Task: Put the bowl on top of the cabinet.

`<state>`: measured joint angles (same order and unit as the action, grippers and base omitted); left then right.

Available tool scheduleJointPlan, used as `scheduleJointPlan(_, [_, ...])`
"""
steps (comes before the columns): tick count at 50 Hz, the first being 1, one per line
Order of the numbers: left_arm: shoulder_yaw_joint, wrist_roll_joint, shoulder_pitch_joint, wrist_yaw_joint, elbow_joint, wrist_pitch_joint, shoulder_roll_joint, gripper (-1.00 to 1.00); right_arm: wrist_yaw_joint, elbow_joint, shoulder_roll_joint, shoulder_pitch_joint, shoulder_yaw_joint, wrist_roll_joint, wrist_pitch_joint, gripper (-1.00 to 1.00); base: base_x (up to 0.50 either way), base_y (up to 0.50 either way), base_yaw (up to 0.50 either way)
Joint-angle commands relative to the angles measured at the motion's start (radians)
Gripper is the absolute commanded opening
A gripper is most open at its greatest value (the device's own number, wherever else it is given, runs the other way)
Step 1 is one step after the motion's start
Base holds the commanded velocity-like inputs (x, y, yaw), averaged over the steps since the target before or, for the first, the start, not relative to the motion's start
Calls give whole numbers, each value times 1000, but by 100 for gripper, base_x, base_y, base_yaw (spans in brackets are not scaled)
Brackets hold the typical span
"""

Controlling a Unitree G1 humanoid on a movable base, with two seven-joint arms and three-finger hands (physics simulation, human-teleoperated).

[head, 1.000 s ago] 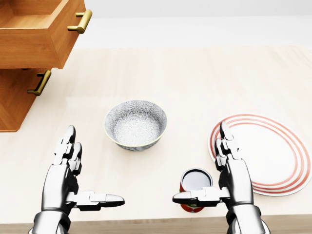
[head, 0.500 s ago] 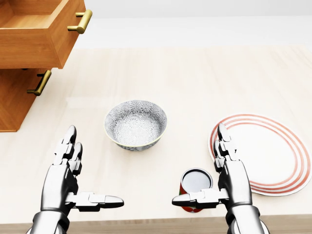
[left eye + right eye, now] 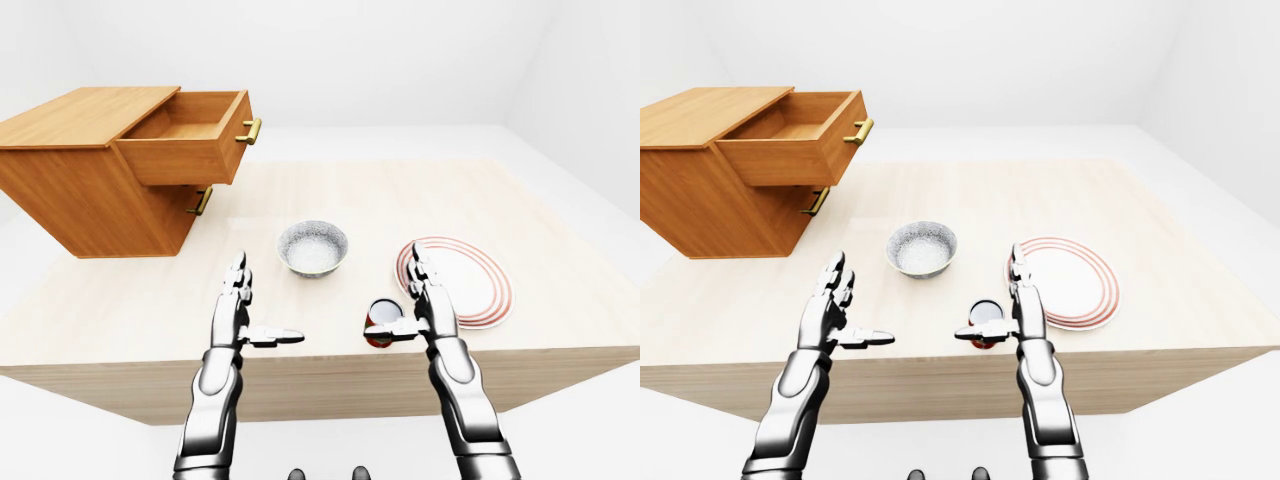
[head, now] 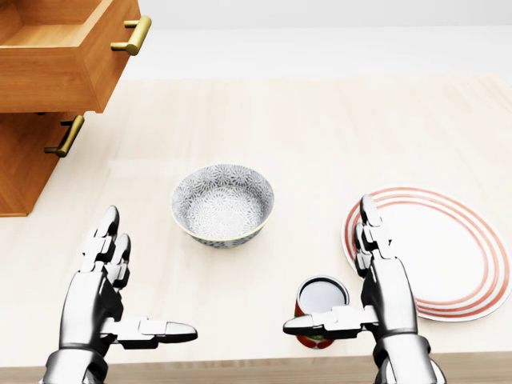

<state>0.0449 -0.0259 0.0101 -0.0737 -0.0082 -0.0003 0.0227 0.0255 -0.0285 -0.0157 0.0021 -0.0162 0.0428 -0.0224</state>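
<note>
On table [image 4: 320,128]: bowl [image 4: 222,204] btwn open hands.

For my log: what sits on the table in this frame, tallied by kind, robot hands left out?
bowl: 1
plate: 1
red can: 1
cabinet: 1
Total: 4
</note>
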Motion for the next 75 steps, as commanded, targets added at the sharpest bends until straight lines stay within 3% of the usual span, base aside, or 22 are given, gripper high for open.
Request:
scheduleJointPlan(1, [36,-51,-8,5,-85,88,14,100,-3,-127,-8,-22,-23,-2,-65,100,0,0,0])
scheduleJointPlan(5, [41,-65,-8,13,-263,88,18,100,-16,-226,-11,-55,-54,-37,-65,100,0,0,0])
scheduleJointPlan(11, [44,-44,-16,18,-394,88,22,100,-16,-318,-25,-70,-63,-54,-65,100,0,0,0])
scheduleJointPlan(21, [99,-86,-75,19,-672,88,42,100,-20,-519,-48,-134,-99,-90,-65,100,0,0,0])
scheduleJointPlan(28, [228,-181,-181,52,-883,88,91,100,-41,-661,-64,-185,-123,-127,-65,100,0,0,0])
scheduleJointPlan(30, [288,-255,-228,74,-924,88,90,100,-39,-690,-69,-199,-130,-142,-65,100,0,0,0])
scheduleJointPlan(32, [315,-294,-255,98,-957,88,121,100,-43,-718,-76,-215,-138,-151,-65,100,0,0,0])
scheduleJointPlan(35, [407,-403,-330,142,-1019,88,152,100,-55,-772,-88,-246,-158,-178,-65,100,0,0,0])
scheduleJointPlan(40, [504,-575,-379,228,-1039,88,210,100,-74,-804,-102,-277,-176,-207,-65,100,0,0,0])
scheduleJointPlan(49, [513,-794,-351,402,-1010,88,302,100,-92,-822,-115,-288,-176,-223,-65,100,0,0,0])
scheduleJointPlan(54, [470,-830,-315,451,-992,88,339,100,-94,-821,-116,-284,-170,-221,-65,100,0,0,0])
scheduleJointPlan(59, [461,-871,-304,485,-988,88,367,100,-110,-815,-112,-291,-182,-226,-65,100,0,0,0])
scheduleJointPlan(75, [455,-889,-296,501,-983,88,381,100,-115,-814,-116,-290,-181,-233,-65,100,0,0,0])
